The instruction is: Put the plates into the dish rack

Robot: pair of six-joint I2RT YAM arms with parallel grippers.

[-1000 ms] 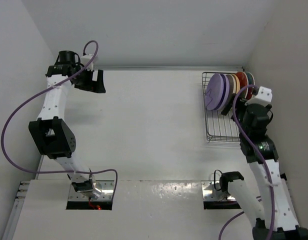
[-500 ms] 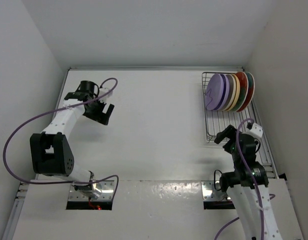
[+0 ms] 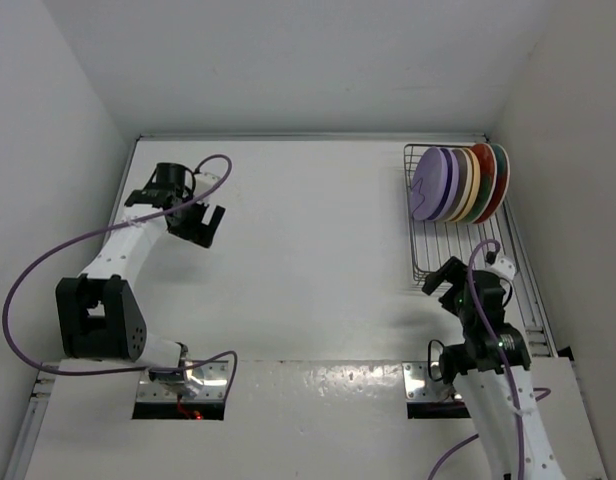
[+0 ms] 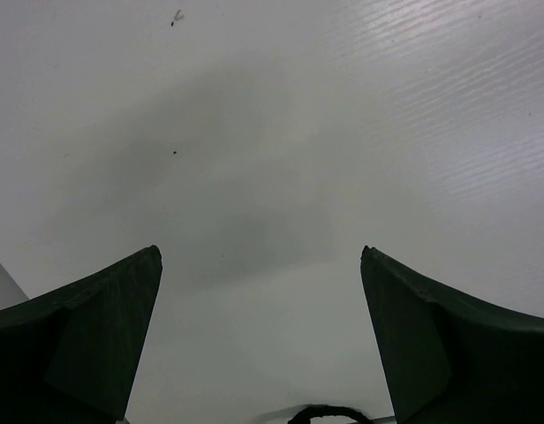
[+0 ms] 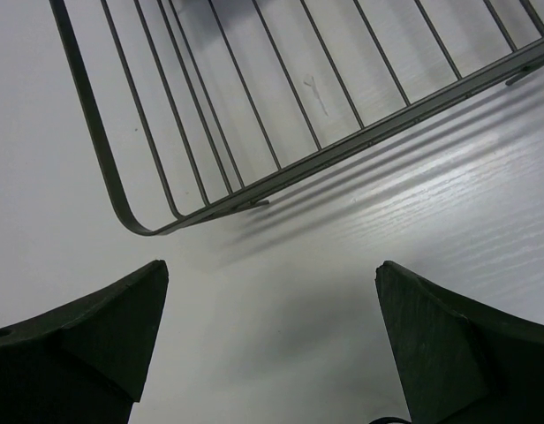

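The plates [image 3: 458,185]: all stand on edge in the dish rack [image 3: 443,262], packed side by side at its far end. The two lilac ones are outermost, then the pale yellow ones, then the red and green ones. They lean slightly the same way, presumably propped by the rack's uprights, which are hidden behind them. No plate lies on the table [image 3: 308,250], so loading appears complete.

The right gripper [image 3: 440,278] sits short of the rack's near end, with the plates well ahead of it. Its wrist view shows the rack's rounded near corner [image 5: 122,203] just beyond the fingertips and not touching them. Its jaws are spread wide and hold nothing [image 5: 270,265]. That arm is folded close to its base, wrist tilted down at the table – in my judgement a withdrawn posture.

The left gripper [image 3: 200,228] hangs over bare table, far to the side of the rack. It too is fully spread and empty [image 4: 259,252], and its arm reaches forward along the left edge.
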